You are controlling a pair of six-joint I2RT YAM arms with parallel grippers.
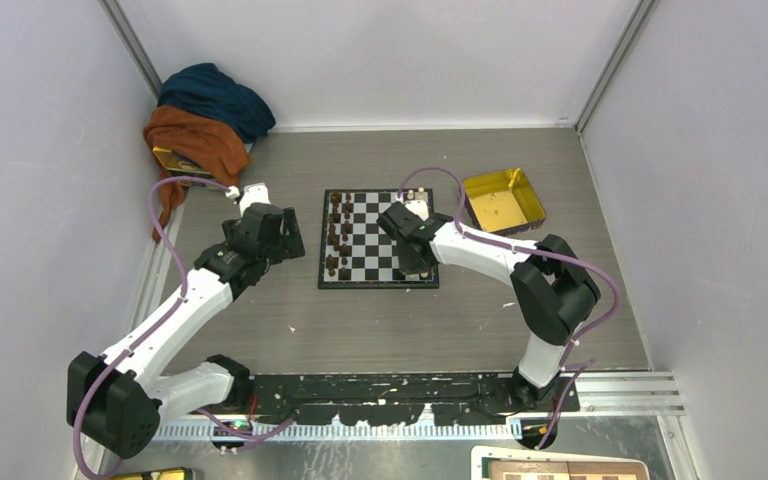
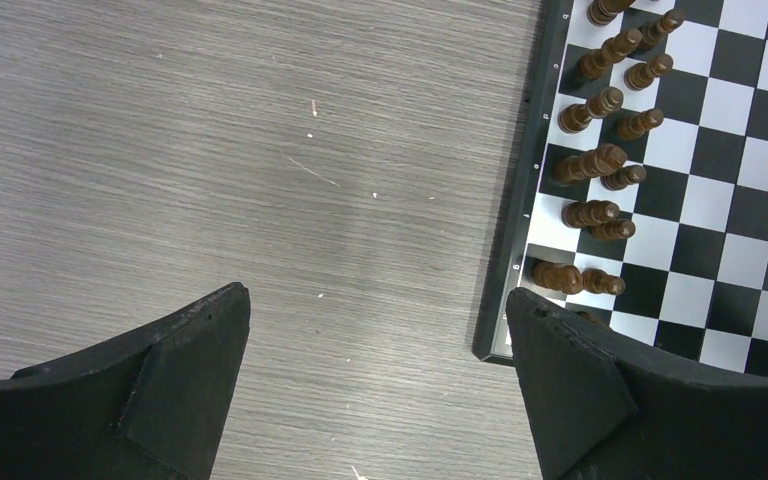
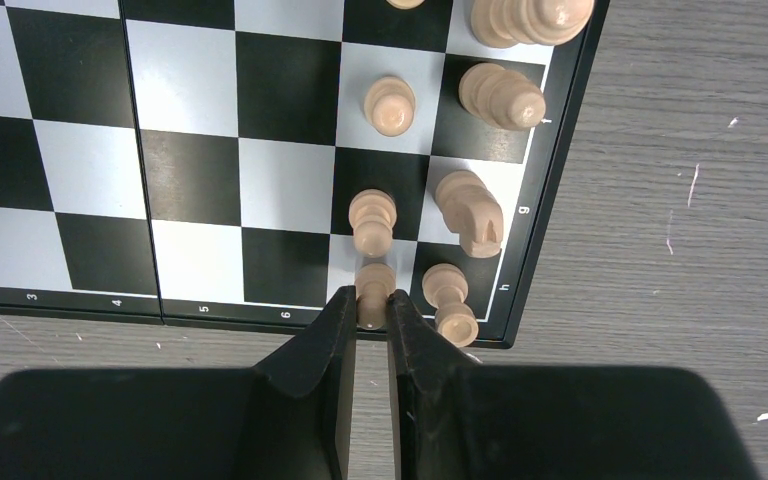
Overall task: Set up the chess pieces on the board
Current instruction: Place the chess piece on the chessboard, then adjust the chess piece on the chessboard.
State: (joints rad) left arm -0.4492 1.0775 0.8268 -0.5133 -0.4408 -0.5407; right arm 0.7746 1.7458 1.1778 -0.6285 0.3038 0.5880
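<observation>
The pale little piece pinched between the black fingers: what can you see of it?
It is a light-tan wooden pawn with a round head. It stands upright, clamped by the right gripper on a pale square in the edge row of the board. A neighbouring pawn stands just beyond it. The held pawn rests on the board.

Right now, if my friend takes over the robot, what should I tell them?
Left gripper: open, empty, over the table beside the board.
Right gripper: shut on a light pawn near the board's corner.
Done: dark pieces stand in two rows; several light pieces stand along the opposite edge.
To do: let go of this pawn; other light spots are hidden.
</observation>
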